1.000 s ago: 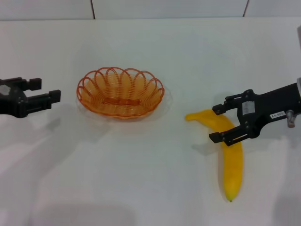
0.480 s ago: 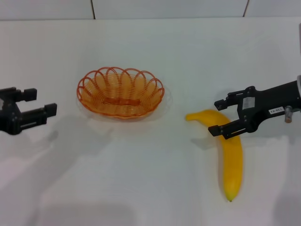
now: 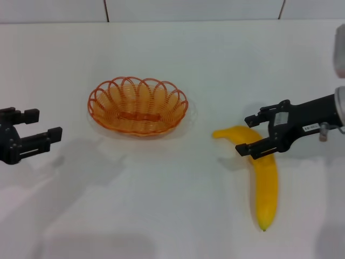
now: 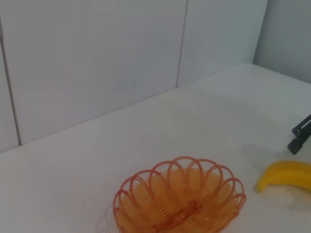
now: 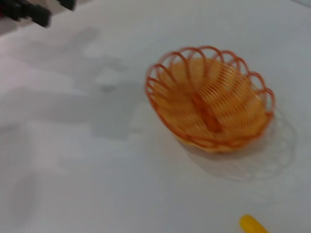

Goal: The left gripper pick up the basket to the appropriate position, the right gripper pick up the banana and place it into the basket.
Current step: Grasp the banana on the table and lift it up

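While the white worktop carries the basket unmoved at centre-left, the left gripper has backed further away from it, fingers wide and empty, so the basket pick looks postponed. The right gripper has come down slightly, its fingers spread wide astride the upper curve of the banana, which still lies flat; closing seems next.

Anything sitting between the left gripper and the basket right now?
Nothing: in the head view only bare white table and shadow separate the left gripper from the basket.
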{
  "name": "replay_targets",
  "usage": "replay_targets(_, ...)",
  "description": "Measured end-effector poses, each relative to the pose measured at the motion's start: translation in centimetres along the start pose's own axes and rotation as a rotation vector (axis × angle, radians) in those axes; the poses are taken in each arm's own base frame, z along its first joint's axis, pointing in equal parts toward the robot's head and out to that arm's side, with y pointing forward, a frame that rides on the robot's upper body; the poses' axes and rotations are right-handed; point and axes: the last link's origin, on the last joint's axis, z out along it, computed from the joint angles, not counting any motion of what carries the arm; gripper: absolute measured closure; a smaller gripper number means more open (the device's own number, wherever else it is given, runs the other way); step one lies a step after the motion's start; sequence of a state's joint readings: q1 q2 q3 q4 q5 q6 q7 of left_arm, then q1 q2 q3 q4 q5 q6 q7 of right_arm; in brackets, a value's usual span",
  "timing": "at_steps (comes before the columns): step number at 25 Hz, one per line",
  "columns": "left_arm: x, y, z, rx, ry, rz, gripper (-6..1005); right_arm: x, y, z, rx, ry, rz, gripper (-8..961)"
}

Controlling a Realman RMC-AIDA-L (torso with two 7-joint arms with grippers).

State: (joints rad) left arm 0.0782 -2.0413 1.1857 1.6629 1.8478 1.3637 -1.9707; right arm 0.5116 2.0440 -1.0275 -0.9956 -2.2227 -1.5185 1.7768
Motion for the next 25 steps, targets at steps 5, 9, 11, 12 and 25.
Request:
replay_targets(5, -0.2, -0.1, 0.2, -0.004, -0.006, -0.008, 349, -0.6, 0.2, 1.6, 0.073, 0.066, 0.006, 97)
replay_targets(9, -0.4, -0.3, 0.2, -0.001, -0.01, 0.001, 349, -1.0, 0.9, 2.3, 0.116, 0.095, -0.007, 96)
replay_targets(11, -0.7, -0.4, 0.2, -0.001, -0.012, 0.012, 349, -1.2, 1.2, 2.5, 0.126, 0.101, -0.016, 96)
replay_targets(12, -0.9, -0.5, 0.2, -0.001, -0.012, 0.013, 349, -1.3, 1.3, 2.5, 0.128, 0.102, -0.018, 96)
replay_targets(25, -2.1, -1.7, 1.2, -0.013, -0.007, -0.006, 348, -1.0, 1.6, 2.4, 0.174, 0.159, 0.0, 116)
